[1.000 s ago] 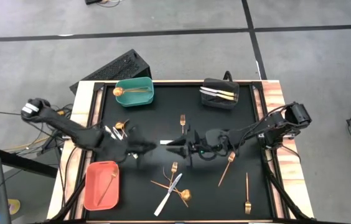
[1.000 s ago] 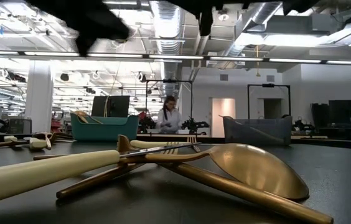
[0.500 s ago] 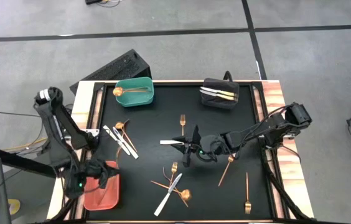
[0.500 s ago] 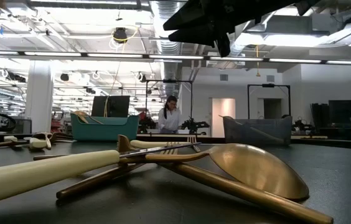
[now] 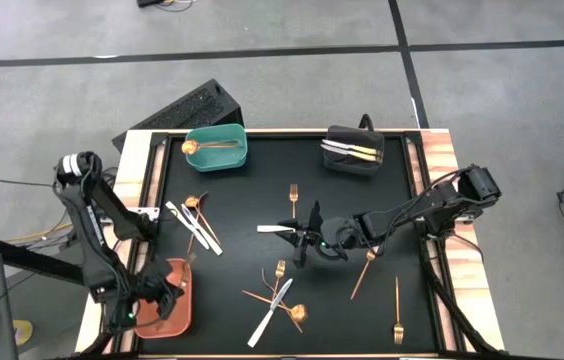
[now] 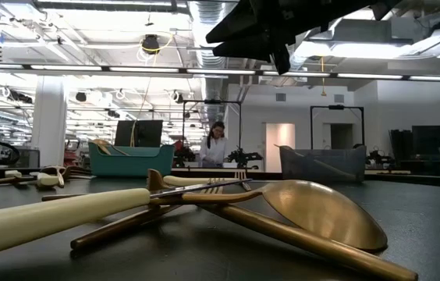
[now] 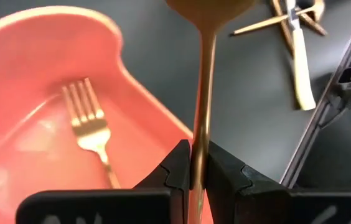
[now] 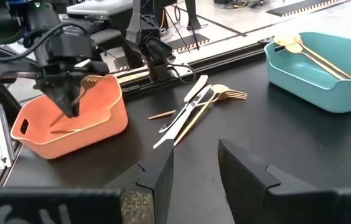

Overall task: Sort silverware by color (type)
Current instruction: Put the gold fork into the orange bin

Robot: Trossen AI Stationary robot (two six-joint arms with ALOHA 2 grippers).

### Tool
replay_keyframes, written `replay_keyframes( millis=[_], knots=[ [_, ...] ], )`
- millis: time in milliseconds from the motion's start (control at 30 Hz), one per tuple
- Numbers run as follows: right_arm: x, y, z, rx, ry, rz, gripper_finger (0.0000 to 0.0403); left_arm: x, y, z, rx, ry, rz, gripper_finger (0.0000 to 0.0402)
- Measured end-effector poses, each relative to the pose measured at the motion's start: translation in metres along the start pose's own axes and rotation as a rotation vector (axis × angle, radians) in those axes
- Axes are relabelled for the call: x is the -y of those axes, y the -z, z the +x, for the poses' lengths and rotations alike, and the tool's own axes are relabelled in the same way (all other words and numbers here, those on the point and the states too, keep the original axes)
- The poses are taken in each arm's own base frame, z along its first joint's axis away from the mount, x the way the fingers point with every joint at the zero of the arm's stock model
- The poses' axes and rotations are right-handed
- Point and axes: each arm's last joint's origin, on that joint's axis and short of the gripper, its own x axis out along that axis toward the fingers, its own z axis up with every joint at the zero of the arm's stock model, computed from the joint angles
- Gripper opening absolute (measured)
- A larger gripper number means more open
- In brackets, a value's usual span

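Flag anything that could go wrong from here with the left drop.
1. The left pincer, shut on a copper utensil, sits near the orange bin rim; released now, the piece might land on the mat.
2. It may clatter onto the fork inside.
3. The right pincer hangs open mid-table.

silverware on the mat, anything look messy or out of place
Near the front edge, a white-handled knife lies crossed over copper pieces in a tangled pile, not lying singly like the gold fork to its right.

Left gripper point(image 7: 198, 171) low at tabletop's front-left corner, fingers pinched together. Right gripper point(image 5: 300, 238) mid-tabletop, fingers parted.
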Motion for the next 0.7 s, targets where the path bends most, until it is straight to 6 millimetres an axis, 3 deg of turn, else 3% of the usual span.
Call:
replay_keyframes(
  millis=[300,700],
  knots=[
    [-0.0019,0.0009,-0.0011,-0.004,-0.005,-0.002,0.0153,0.0029,0.0021,0.0002,-0.019,0.023,0.005,0.0042],
    [-0.0011,0.0026,-0.001,-0.02,0.001,0.03,0.0153,-0.0041,-0.0023,0.0023,-0.069,-0.1,0.015,0.0166]
  ],
)
